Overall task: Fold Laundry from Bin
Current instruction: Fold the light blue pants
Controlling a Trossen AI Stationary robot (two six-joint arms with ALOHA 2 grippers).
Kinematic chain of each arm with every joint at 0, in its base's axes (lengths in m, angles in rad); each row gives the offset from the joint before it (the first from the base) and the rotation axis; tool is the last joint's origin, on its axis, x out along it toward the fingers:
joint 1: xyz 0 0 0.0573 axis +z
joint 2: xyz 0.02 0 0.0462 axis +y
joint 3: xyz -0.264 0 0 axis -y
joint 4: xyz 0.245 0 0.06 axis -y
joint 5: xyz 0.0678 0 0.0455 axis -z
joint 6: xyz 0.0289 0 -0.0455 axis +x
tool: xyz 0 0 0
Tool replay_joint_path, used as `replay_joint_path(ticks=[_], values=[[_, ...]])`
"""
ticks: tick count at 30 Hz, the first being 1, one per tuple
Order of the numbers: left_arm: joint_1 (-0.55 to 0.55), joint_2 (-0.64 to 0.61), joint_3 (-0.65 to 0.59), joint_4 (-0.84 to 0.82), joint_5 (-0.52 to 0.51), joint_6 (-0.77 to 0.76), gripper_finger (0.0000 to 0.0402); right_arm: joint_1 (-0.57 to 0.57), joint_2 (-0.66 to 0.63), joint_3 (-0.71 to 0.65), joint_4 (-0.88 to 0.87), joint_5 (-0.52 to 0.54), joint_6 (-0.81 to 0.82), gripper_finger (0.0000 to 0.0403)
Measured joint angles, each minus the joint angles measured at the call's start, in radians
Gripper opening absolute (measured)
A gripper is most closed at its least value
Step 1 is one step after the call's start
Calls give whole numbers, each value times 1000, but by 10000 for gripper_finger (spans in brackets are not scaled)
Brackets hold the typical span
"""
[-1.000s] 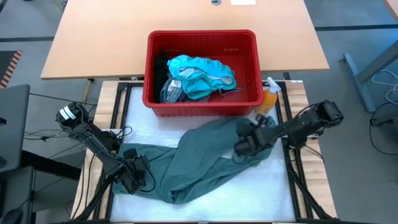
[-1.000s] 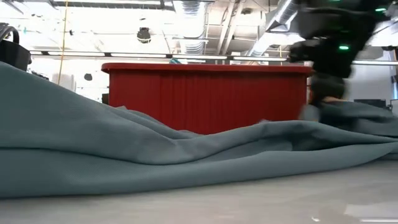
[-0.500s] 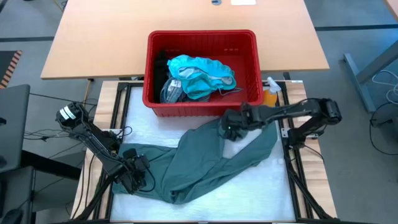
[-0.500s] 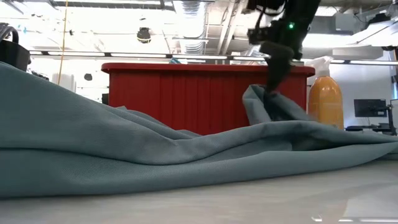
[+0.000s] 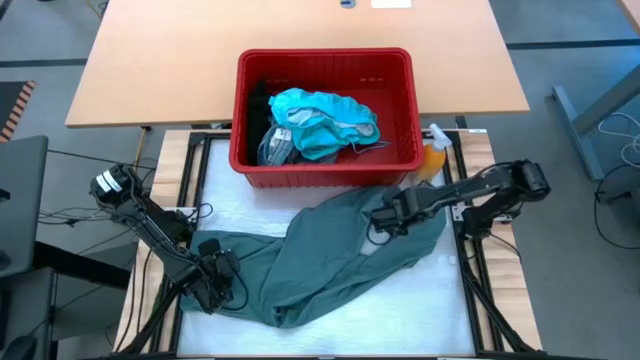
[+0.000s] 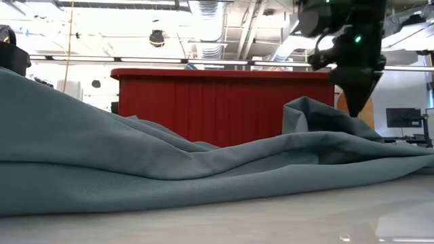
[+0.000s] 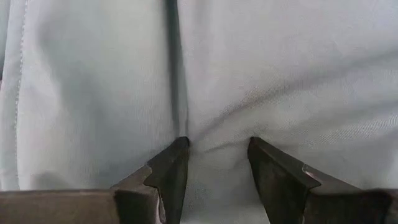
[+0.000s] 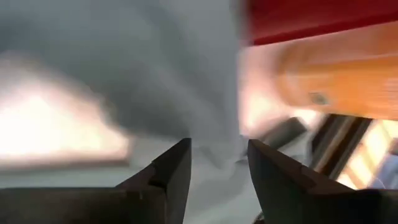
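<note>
Jaws of the right gripper (image 5: 377, 222): parted, with a gap between the two dark fingers (image 8: 168, 177) and nothing held. They hang just above a raised fold of the grey-green garment (image 5: 330, 255), near its edge closest to the bin. From table level the same gripper (image 6: 354, 102) points down at the peak of that fold, close over it; whether it touches the cloth cannot be told.

Jaws of the left gripper (image 5: 213, 277): also parted, set down on the left end of the same garment (image 7: 261, 74). Pale cloth fills the gap between the fingers (image 7: 171, 171), and a seam runs up from one fingertip. Whether the cloth is pinched cannot be told.

Grey-green garment: spread in loose folds across the white pad of the table (image 5: 420, 300), from the left gripper over to the right one, in front of the bin.

Bin (image 5: 325, 170): red, slotted sides, standing at the far edge of the table, touching or just behind the garment's upper edge.

Contents of bin: bright teal clothes (image 5: 325, 120) on top, something black (image 5: 258, 105) against the left wall.

Orange bottle (image 5: 432, 160): upright, just beside the bin's right front corner, near the right arm.
</note>
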Motion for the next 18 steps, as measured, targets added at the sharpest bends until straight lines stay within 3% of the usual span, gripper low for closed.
replay_joint_path(ticks=[6, 18], values=[[-17, 0, 0, 7, -5, -33, 162, 57, -28, -27, -145, 24, 279, 164], [-60, 0, -1, 25, -39, -50, 162, 137, -143, -345, 58, -148, 557, 159]])
